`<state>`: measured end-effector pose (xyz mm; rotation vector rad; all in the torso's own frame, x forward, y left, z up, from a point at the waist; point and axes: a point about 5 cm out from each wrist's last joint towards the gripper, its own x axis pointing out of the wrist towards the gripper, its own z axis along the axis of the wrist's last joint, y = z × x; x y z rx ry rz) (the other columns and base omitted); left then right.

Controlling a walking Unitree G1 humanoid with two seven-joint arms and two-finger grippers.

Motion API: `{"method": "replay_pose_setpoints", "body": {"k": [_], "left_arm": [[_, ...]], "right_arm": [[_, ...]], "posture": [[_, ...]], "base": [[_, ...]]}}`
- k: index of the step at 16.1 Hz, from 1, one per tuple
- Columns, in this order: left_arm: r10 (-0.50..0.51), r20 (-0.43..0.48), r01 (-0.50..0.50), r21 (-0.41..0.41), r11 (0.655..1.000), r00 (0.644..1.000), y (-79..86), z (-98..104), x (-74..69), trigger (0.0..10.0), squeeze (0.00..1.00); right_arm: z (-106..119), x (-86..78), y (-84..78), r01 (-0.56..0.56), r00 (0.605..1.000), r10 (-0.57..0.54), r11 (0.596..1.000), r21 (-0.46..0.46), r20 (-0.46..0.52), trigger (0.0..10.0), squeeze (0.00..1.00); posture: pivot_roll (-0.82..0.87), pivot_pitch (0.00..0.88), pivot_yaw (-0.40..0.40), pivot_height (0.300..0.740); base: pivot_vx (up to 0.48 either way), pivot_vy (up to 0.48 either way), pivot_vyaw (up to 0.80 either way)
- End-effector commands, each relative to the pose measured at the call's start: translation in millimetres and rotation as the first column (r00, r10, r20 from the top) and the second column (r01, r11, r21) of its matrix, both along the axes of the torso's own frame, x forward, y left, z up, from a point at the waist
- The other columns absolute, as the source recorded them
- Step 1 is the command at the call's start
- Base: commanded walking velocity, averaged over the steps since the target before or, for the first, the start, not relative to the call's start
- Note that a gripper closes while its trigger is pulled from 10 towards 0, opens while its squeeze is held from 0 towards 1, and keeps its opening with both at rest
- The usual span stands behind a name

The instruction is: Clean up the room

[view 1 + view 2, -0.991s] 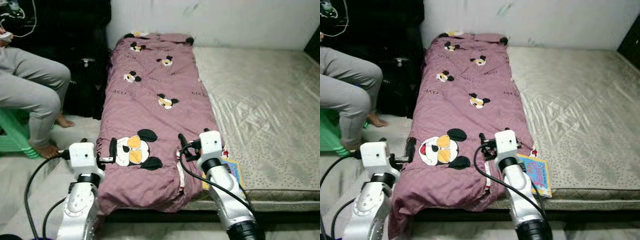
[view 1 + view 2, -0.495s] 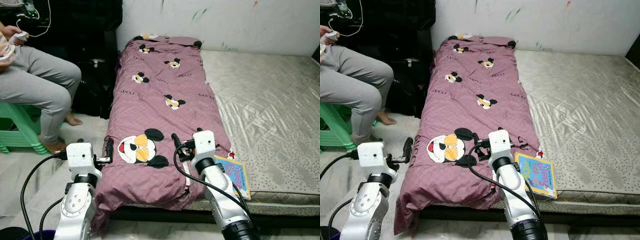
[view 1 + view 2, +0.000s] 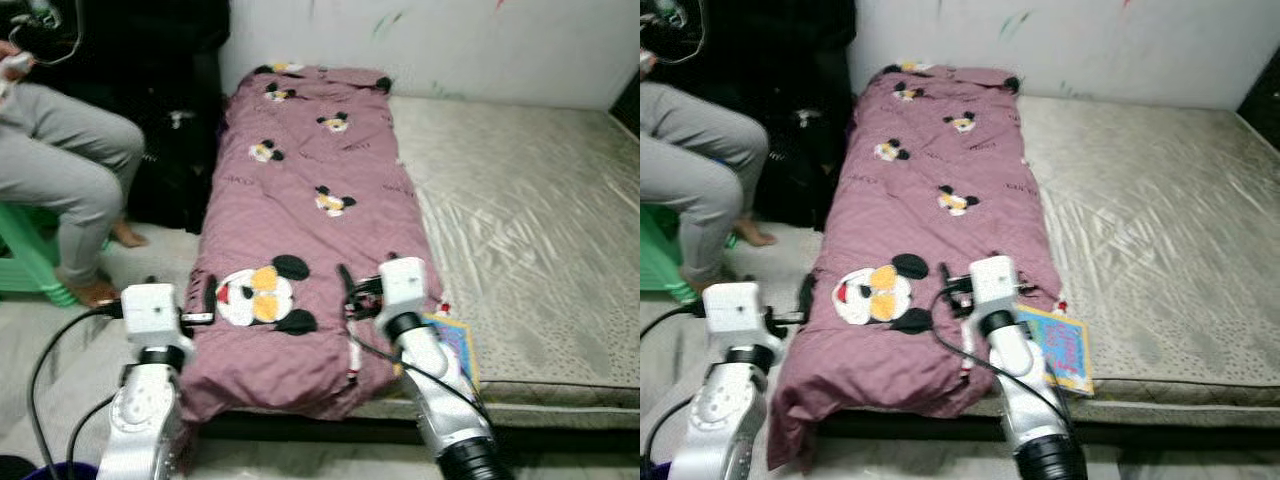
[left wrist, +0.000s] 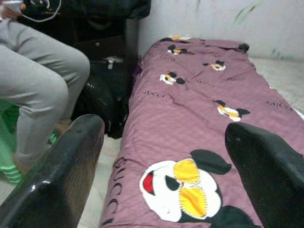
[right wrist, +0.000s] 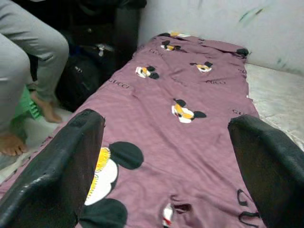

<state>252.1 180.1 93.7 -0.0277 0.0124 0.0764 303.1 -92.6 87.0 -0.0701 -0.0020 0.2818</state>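
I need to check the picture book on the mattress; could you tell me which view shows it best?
The right eye view: the picture book lies beside the quilt, mostly uncovered. In the left eye view the right arm hides part of it.

Both silver arms reach forward, wrists level. The left gripper (image 3: 208,303) and the right gripper (image 3: 352,296) each hold their two black fingers (image 4: 61,180) spread wide apart, gripping nothing
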Motion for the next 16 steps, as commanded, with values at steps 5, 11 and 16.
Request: {"method": "replay_pose_setpoints", "body": {"k": [5, 11, 16], "left_arm": [[-0.018, -0.003, 0.018, -0.008, 1.000, 1.000, -6.2, -0.6, 0.4, 10.0, 0.00], [-0.036, 0.027, 0.036, -0.031, 0.999, 0.999, -8.3, 2.3, 1.4, 10.0, 0.00], [-0.069, 0.042, 0.070, -0.034, 0.997, 0.997, -12.6, 3.6, 1.0, 10.0, 0.00]], "right_arm": [[-1.9, 1.2, -9.7, 0.023, 1.000, -0.023, 1.000, -0.010, -0.009, 10.0, 0.00], [-1.6, 2.4, -10.2, 0.021, 1.000, -0.021, 1.000, -0.013, -0.009, 10.0, 0.00], [-2.3, 2.3, -10.6, 0.020, 1.000, -0.020, 1.000, -0.014, -0.010, 10.0, 0.00]], "posture": [[0.05, 0.062, -0.036, 0.740], [0.04, 0.059, -0.035, 0.740], [0.04, 0.058, -0.036, 0.740]], "base": [[0.000, -0.322, 0.00], [0.000, -0.054, 0.00], [0.000, 0.000, 0.00]]}}
